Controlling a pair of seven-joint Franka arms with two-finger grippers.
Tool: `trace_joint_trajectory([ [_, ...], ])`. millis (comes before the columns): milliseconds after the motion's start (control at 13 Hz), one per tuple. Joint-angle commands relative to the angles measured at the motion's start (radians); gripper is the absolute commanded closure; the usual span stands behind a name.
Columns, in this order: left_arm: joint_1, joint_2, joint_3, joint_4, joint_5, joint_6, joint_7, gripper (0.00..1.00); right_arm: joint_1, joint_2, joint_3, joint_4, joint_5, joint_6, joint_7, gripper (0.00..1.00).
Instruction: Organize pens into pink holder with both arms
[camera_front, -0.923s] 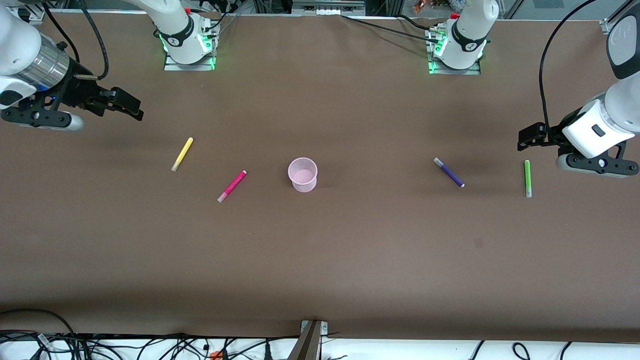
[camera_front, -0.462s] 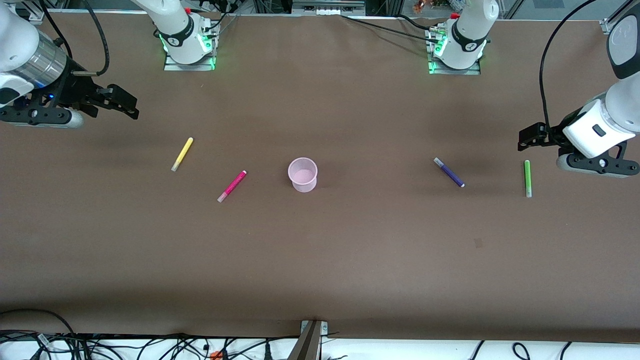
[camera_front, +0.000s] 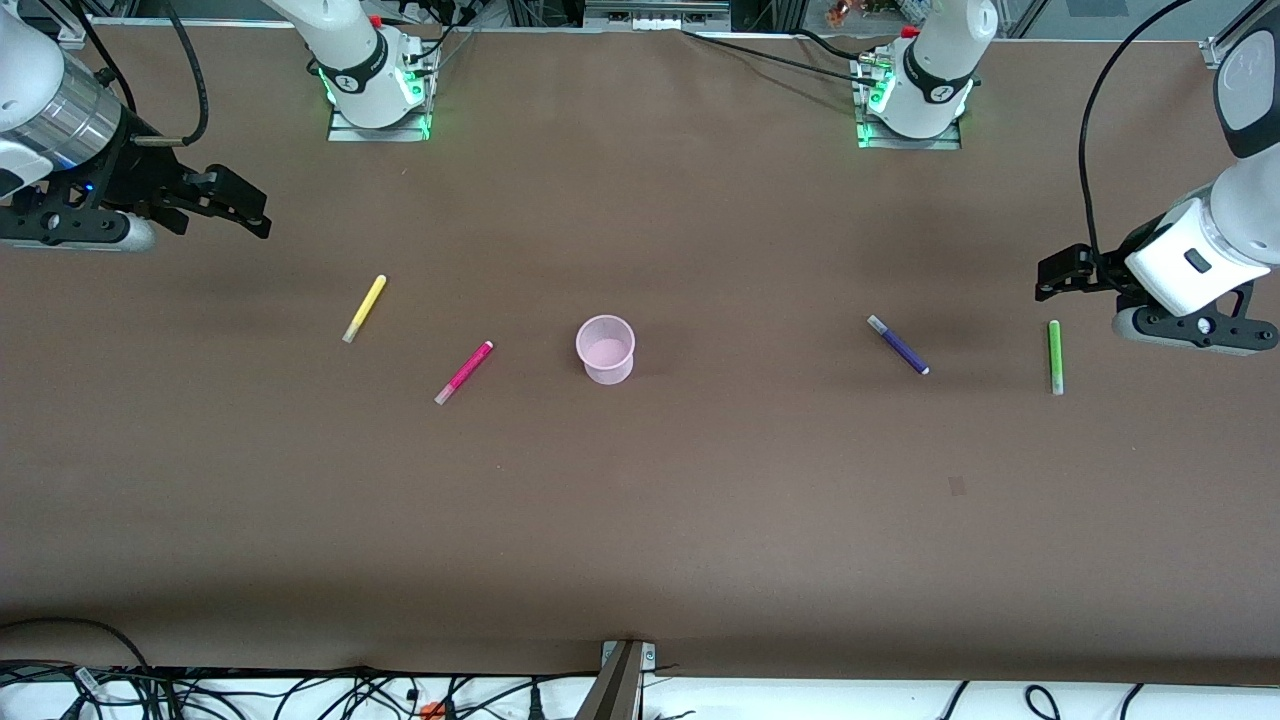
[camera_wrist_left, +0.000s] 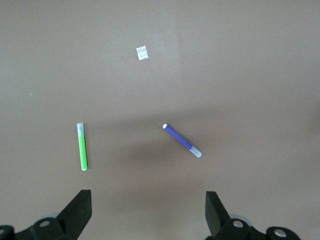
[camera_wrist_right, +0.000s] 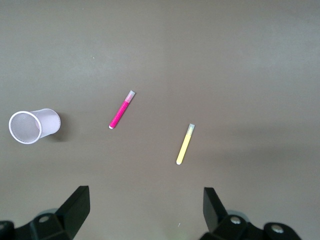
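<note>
The pale-pink translucent cup (camera_front: 605, 349) stands upright near the middle of the brown table (camera_front: 640, 520), nothing visible inside it; the magenta pen (camera_front: 464, 372) lies flat on the table beside the cup toward the right arm's end, apart from it and slanted; the yellow pen (camera_front: 364, 308) lies farther toward that end and slightly farther from the front camera, also slanted; toward the left arm's end lie the purple pen (camera_front: 898, 345), slanted, and the green pen (camera_front: 1055, 357), which points almost straight toward the front camera; all four pens are well apart from one another and none is in the cup; the right gripper (camera_front: 238, 207) hangs in the air over bare table at the right arm's end, its fingers spread wide with nothing between them, as the right wrist view shows (camera_wrist_right: 145, 207); the left gripper (camera_front: 1060, 272) hangs over the table just by the green pen, its fingers likewise parted and holding nothing (camera_wrist_left: 147, 212); a small pale scrap (camera_wrist_left: 142, 52) lies on the table nearer the front camera than the purple pen.
</note>
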Motion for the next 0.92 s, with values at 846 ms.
trace_joint_trajectory([
  [846, 0.007, 0.011, -0.002, 0.028, 0.02, -0.036, 0.008, 0.0, -0.02, 0.021, 0.024, 0.007, 0.0, -0.035, -0.001, 0.0],
])
